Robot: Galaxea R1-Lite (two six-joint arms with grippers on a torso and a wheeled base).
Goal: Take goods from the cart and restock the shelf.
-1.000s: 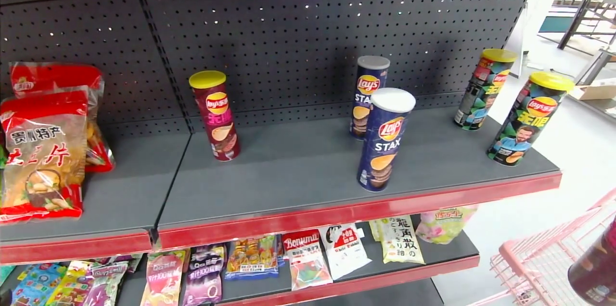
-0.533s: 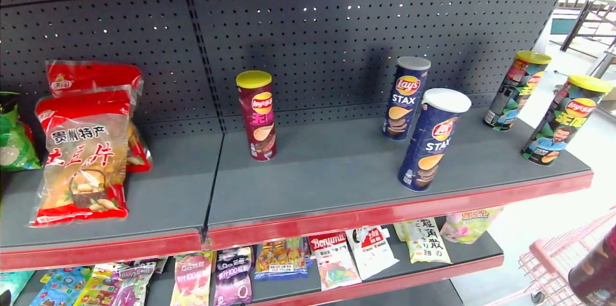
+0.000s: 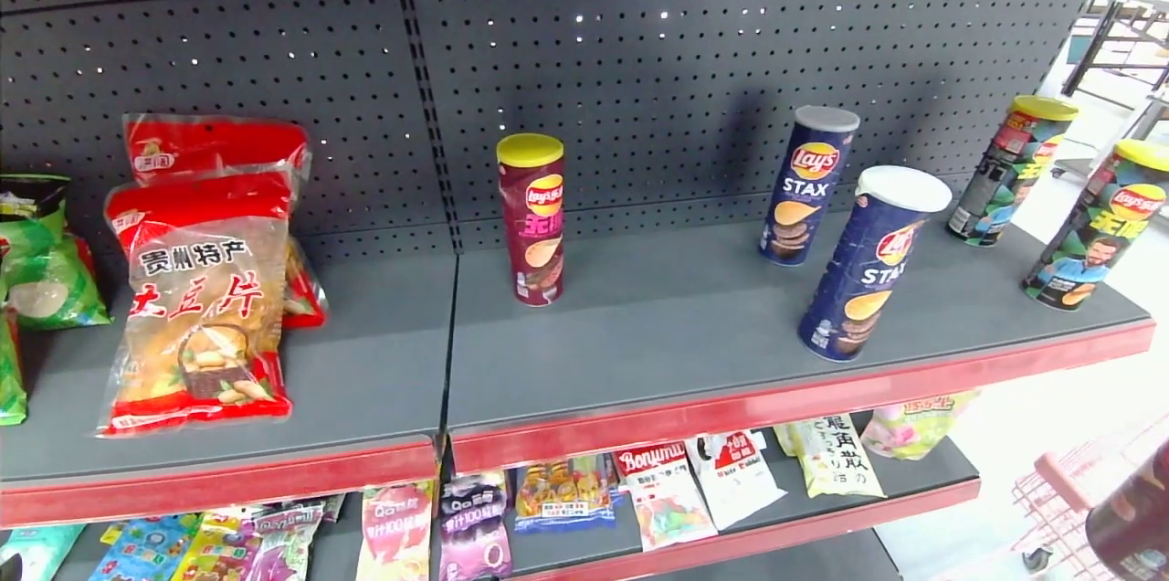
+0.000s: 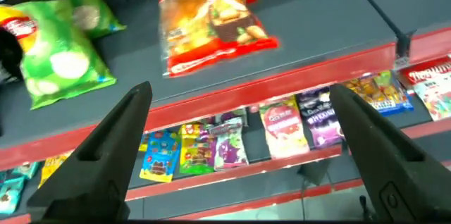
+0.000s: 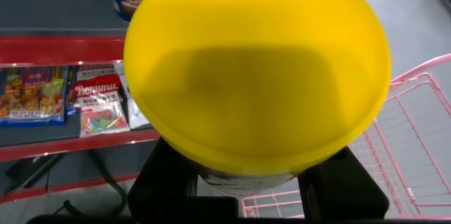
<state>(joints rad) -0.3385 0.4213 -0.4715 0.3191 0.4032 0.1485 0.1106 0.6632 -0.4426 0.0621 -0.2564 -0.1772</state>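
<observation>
My right gripper [image 5: 254, 190] is shut on a dark maroon chip can whose yellow lid [image 5: 257, 69] faces the wrist camera. The same can [image 3: 1132, 517] sits at the lower right of the head view, over the pink cart [image 3: 1064, 494]. A matching maroon can [image 3: 531, 217] stands upright on the grey shelf [image 3: 639, 343], left of two blue cans [image 3: 872, 263]. My left gripper [image 4: 243, 160] is open with nothing between its fingers, in front of the shelf's red edge below the red bag [image 4: 211, 20].
Two green-and-black cans [image 3: 1091, 225] stand at the shelf's right end. Red snack bags [image 3: 205, 307] and green bags [image 3: 41, 261] occupy the left section. Bare shelf lies around the maroon can. Small snack packs [image 3: 667, 494] line the lower shelf.
The whole head view has shifted, with the shelf goods sliding right in the picture, so the camera has turned left. The held can stays at the lower right corner.
</observation>
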